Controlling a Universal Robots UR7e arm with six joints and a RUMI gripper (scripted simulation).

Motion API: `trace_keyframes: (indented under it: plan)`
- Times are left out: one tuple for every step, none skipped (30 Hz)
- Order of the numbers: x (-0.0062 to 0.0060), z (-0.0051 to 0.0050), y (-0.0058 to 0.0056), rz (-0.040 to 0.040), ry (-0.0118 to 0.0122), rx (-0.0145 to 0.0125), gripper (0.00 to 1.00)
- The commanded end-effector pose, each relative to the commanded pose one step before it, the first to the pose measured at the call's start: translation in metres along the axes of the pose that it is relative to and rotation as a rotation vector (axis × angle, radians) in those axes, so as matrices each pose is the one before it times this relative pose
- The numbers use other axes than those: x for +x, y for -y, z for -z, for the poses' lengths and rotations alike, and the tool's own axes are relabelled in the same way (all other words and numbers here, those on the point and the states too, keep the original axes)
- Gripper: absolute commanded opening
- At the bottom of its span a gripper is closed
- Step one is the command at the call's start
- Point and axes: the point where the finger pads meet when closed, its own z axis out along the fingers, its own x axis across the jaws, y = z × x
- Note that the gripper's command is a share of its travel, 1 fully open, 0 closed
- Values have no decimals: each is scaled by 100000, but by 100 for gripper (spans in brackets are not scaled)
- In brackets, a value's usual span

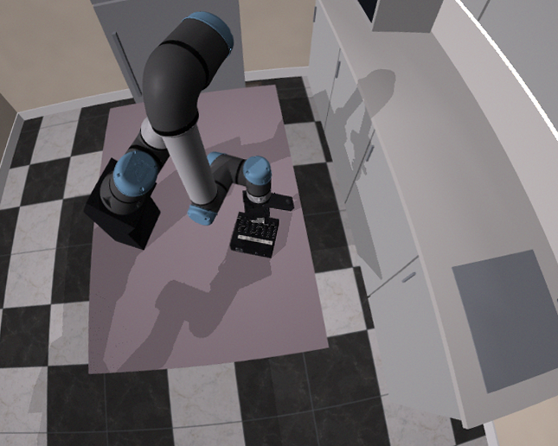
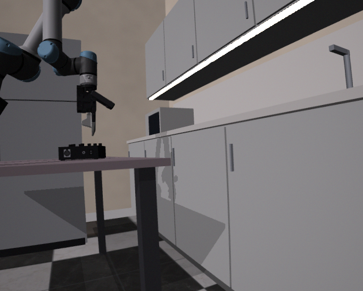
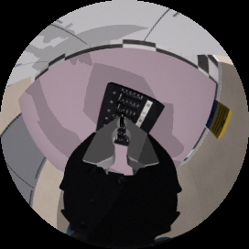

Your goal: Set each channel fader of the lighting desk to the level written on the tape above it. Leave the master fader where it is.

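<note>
One desk: small black box-shaped lighting desk sitting on mauve table.
Pincer: dark two-jaw pincer hanging above desk, jaws pressed together, gripping nothing.

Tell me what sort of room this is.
Most likely a kitchen: a counter over base cabinets, a microwave on it, a tap, wall cabinets and a checkered floor.
</note>
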Motion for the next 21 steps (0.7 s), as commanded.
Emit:
trace_keyframes:
  plan:
    - [-428, 1, -49, 13897, 188, 230, 0]
    - [-102, -6, -12, 3112, 1, -2, 0]
    - [-106, -6, -10, 3213, 1, -2, 0]
    - [-109, -6, -9, 3311, 1, -2, 0]
    - [-113, -7, -8, 3407, 1, -2, 0]
    - [-116, -7, -6, 3501, 1, -2, 0]
    - [-119, -7, -4, 3591, 1, -2, 0]
    - [0, 0, 0, 0, 0, 0, 0]
    - [0, 0, 0, 0, 0, 0, 0]
    - [-122, -7, -2, 3679, 1, -1, 0]
    - [-125, -7, 0, 3763, 1, -1, 0]
    - [-127, -7, 3, 3844, 1, -1, 0]
    - [-130, -7, 5, 3922, 1, -1, 0]
    - [-132, -7, 8, 3997, 1, -1, 0]
    - [-134, -7, 11, 4067, 1, -1, 0]
    - [-135, -7, 13, 4134, 1, -1, 0]
    - [-137, -7, 16, 4198, 1, -1, 0]
    - [-138, -7, 19, 4257, 1, -1, 0]
    - [-139, -7, 23, 4312, 1, 0, 0]
    - [-139, -7, 26, 4363, 1, 0, 0]
    - [-139, -7, 29, 4410, 1, 0, 0]
